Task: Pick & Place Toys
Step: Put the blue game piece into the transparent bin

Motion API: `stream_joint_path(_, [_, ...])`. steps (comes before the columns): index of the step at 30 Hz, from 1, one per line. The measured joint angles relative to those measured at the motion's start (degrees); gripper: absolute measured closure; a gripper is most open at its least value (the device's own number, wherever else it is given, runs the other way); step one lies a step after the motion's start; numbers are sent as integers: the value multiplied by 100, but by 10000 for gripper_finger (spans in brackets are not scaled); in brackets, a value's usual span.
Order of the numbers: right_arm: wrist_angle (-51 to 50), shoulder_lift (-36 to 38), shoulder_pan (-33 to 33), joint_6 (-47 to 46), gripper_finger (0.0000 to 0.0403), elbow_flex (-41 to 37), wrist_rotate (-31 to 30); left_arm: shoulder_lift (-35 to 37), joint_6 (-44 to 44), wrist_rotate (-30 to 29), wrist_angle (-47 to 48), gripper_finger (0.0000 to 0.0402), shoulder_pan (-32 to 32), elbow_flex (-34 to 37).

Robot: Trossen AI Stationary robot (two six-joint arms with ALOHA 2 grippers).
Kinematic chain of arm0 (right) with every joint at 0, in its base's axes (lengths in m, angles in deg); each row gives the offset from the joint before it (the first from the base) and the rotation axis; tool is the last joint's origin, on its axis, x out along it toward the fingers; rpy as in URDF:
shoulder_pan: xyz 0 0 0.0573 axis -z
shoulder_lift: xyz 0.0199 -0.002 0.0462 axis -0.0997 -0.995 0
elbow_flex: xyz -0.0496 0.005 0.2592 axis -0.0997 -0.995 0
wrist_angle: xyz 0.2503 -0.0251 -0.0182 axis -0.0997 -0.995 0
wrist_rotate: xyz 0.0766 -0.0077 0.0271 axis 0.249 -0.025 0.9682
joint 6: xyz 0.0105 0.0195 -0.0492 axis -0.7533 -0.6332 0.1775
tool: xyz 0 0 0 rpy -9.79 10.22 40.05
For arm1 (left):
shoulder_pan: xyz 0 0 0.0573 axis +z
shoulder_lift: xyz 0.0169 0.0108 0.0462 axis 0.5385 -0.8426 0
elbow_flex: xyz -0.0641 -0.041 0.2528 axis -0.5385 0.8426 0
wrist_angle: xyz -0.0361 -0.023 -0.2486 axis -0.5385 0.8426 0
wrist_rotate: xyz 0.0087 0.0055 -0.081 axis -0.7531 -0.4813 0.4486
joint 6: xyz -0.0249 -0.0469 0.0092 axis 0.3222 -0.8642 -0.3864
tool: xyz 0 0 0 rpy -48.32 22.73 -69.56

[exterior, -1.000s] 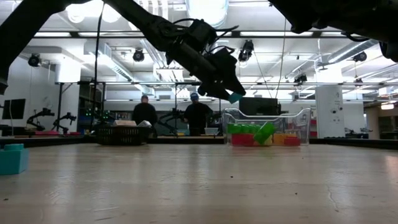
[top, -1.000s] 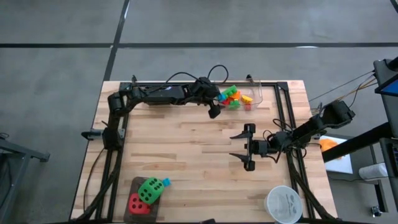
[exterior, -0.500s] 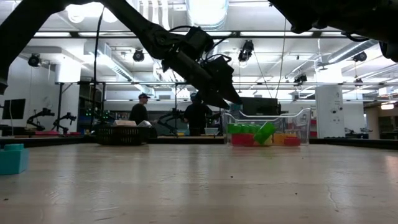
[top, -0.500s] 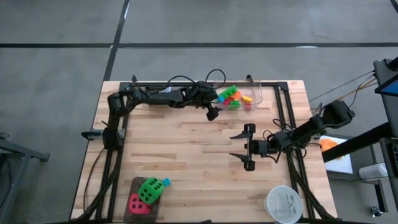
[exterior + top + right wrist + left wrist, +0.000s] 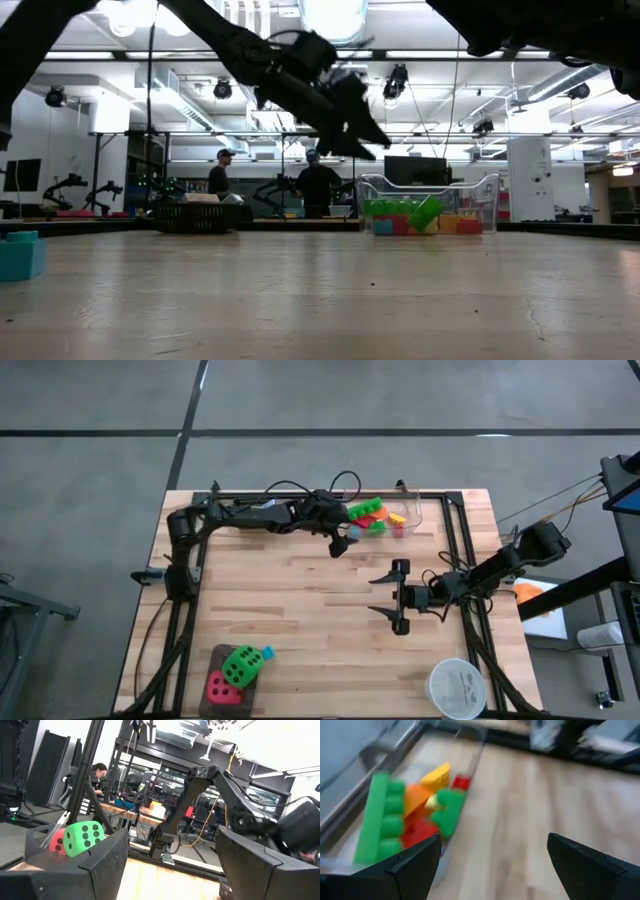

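My left gripper [image 5: 338,542] hangs open and empty just above the near left corner of the clear tub [image 5: 414,512]; it shows above the tub in the low view [image 5: 362,140]. The tub holds green, orange, yellow and red bricks [image 5: 415,815] and a small blue brick [image 5: 382,227]. My right gripper [image 5: 400,596] is open and empty over the table's right middle. A green die and a red die rest on a dark tray [image 5: 213,656] at the near left, and a small blue brick on the table beside it.
A round white bowl [image 5: 457,688] stands at the near right corner. A black frame [image 5: 452,550] runs along the table's edges. A teal brick [image 5: 20,255] shows at the low view's left. People stand in the room beyond the table [image 5: 318,185].
My left gripper has let go of a small teal-blue brick that it held over the tub; the brick now lies in the tub's left end. The gripper has barely moved.
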Motion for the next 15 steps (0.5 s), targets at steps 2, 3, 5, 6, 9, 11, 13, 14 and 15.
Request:
stream_joint_path(2, [-39, 0, -1, -17, 113, -2, 1, 215, 15, 158, -341, 39, -76, 238])
stream_joint_path(3, [-58, 0, 0, -20, 113, -2, 2, 362, 22, 161, -596, 39, -130, 436])
stream_joint_path(5, [-96, 0, 0, -52, 113, -2, 2, 671, 24, 87, -1200, 39, -275, 951])
stream_joint_path(6, [-124, 0, 0, -97, 113, -2, -1, 863, 20, -23, -1588, 39, -356, 1251])
stream_joint_path(9, [-253, 0, -2, -199, 113, -4, 2, 1570, -60, -351, -2635, 39, -632, 2282])
stream_joint_path(11, [-353, 0, -1, -288, 113, 1, 2, 2114, -114, -558, -3006, 39, -831, 2955])
stream_joint_path(13, [-519, 0, 6, -379, 113, 32, 1, 2672, -187, -696, -3000, 39, -1048, 3522])
stream_joint_path(14, [-632, 0, 7, -409, 113, 78, 2, 2993, -253, -764, -2926, 39, -1149, 3792])
stream_joint_path(15, [-780, -2, 10, -452, 113, 146, 2, 3284, -338, -835, -2821, 39, -1263, 4038])
